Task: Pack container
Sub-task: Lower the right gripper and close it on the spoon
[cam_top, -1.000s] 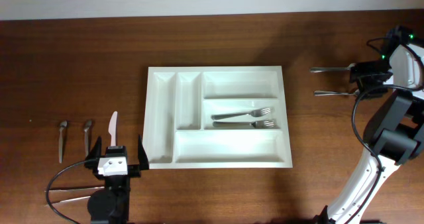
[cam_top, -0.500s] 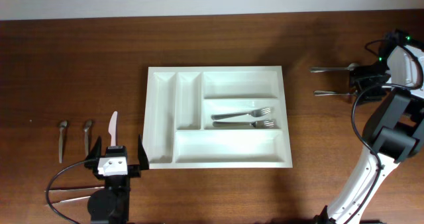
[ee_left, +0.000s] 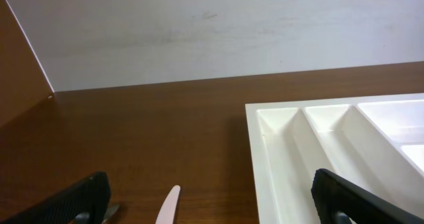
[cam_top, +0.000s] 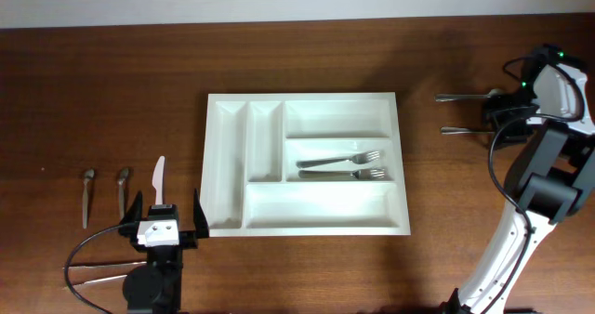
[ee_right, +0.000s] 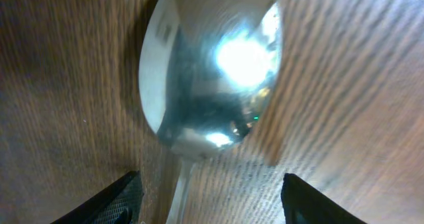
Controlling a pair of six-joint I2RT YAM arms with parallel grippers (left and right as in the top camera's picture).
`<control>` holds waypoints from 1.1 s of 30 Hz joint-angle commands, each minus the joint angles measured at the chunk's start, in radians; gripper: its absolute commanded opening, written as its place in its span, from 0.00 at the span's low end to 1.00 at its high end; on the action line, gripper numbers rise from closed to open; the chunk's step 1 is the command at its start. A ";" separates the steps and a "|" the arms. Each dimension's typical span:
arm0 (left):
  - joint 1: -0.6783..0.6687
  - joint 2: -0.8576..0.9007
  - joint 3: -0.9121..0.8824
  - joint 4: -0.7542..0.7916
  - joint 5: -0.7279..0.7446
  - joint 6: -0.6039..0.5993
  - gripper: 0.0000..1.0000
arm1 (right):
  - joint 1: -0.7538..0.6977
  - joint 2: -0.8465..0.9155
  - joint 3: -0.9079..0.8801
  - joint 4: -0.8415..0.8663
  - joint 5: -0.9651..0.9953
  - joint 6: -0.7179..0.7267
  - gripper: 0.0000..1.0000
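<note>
The white container (cam_top: 227, 163) lies mid-table with two forks (cam_top: 340, 166) in its middle crosswise compartment; its other compartments hold nothing. My left gripper (cam_top: 167, 217) is open and empty just left of the container's front-left corner, over the handle of a white knife (cam_top: 159, 177). The left wrist view shows the knife tip (ee_left: 167, 207) between my open fingers (ee_left: 212, 209) and the container (ee_left: 281, 138) to the right. My right gripper (cam_top: 503, 111) is at the bowl ends of two spoons (cam_top: 462, 98). In the right wrist view it is open (ee_right: 213, 199), low over a spoon bowl (ee_right: 212, 71), fingers either side of its neck.
The second spoon (cam_top: 462, 128) lies just below the first at the right. Two small spoons (cam_top: 87, 193) (cam_top: 122, 188) lie at the far left. More utensils (cam_top: 93, 275) lie by the left arm's base. The wall runs along the table's far edge.
The right wrist has swung a little over the spoon bowls, and the gripper has shifted slightly left. The left arm, container and forks have not moved.
</note>
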 commanded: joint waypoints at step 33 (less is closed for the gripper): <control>0.005 -0.008 -0.002 -0.004 0.003 0.016 0.99 | 0.015 0.022 -0.037 0.008 0.061 0.012 0.54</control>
